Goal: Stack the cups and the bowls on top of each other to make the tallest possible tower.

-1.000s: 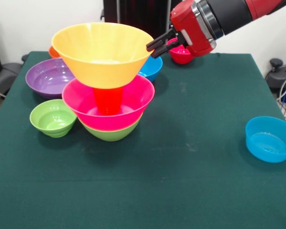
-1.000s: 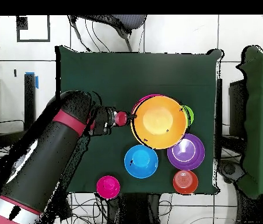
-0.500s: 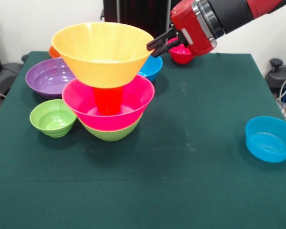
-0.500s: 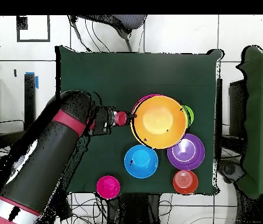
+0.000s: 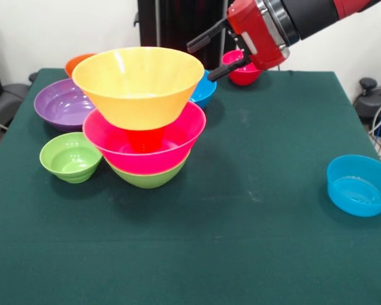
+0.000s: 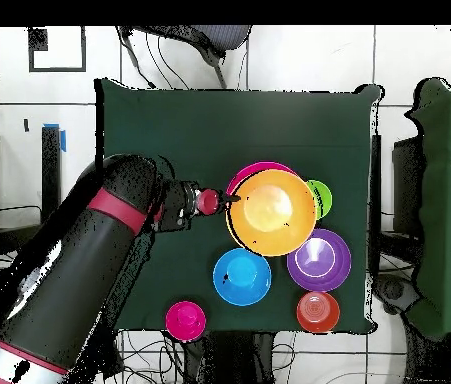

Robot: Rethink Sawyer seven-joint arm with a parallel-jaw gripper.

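Arm reaches in from the 1 o'clock corner, gripper [image 5: 209, 53] spread wide and empty, just at 2 o'clock off the yellow bowl [image 5: 138, 84]. The tower [image 5: 145, 136] stands left of centre — green bowl [image 5: 149, 176], pink bowl [image 5: 146, 145], orange cup [image 5: 143, 138], yellow on top. Only the front view shows the blue bowl [image 5: 359, 185] at 4 o'clock; overhead, the gripper [image 6: 216, 201] meets the rim.

The large orange bowl [image 6: 272, 210] tops the tower, a pink rim [image 6: 252, 170] showing past its edge. Beside it lie a small green bowl [image 6: 320, 194], a purple bowl [image 6: 320, 260], a blue bowl [image 6: 242, 277] and a red-orange bowl [image 6: 317, 312]. The pincer [image 6: 217, 202] apparently sits just beside the orange bowl over the green desk [image 6: 169, 125]; a small pink bowl [image 6: 185, 320] lies well apart.
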